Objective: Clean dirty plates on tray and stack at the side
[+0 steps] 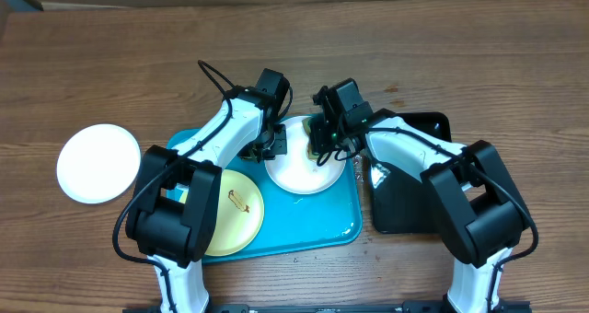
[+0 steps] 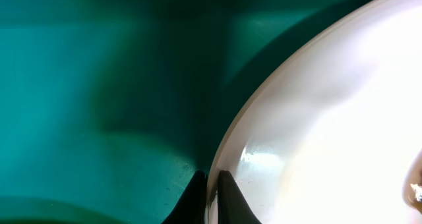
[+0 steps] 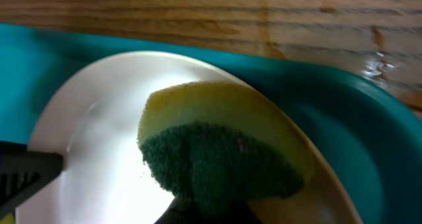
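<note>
Plate [image 2: 330, 118] rim between left fingers [image 2: 232, 201], sponge [image 3: 217, 138] atop.

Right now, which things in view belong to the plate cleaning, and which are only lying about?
For the job:
turquoise tray
white plate in the tray
yellow-green plate
white plate beside the tray
sponge

Lying about:
black tray

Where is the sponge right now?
Seen closest in the right wrist view, the sponge is in the right gripper, against the white plate at the far right part of the turquoise tray.
</note>
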Controlling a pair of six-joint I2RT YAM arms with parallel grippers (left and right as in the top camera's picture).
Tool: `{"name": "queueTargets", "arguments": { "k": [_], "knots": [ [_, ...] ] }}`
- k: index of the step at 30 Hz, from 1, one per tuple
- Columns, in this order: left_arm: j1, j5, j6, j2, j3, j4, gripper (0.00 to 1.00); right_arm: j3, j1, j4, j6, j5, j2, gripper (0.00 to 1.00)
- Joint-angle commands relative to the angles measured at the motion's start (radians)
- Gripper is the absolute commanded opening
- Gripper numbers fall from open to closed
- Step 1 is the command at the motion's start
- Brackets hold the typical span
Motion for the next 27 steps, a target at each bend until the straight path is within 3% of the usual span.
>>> {"name": "queueTargets", "arguments": {
  "k": [1,10,18,27],
  "knots": [
    [0.013,-0.047,-0.023,0.021,-0.019,-0.009,0.04,-0.026,0.014,-0.015,-0.003,-0.032,0.075,0.08],
    [0.013,-0.047,-0.023,0.021,-0.019,-0.01,0.04,0.021,-0.005,-0.053,-0.108,-0.495,0.065,0.07],
    [0.013,-0.047,-0.022,0.021,-0.019,-0.013,0.04,0.156,-0.105,-0.286,-0.162,-0.51,-0.073,0.04],
    [0.013,-0.047,-0.023,0.021,-0.019,-0.012,0.04,0.16,-0.171,-0.373,-0.105,-0.502,-0.181,0.04]
  ]
}}
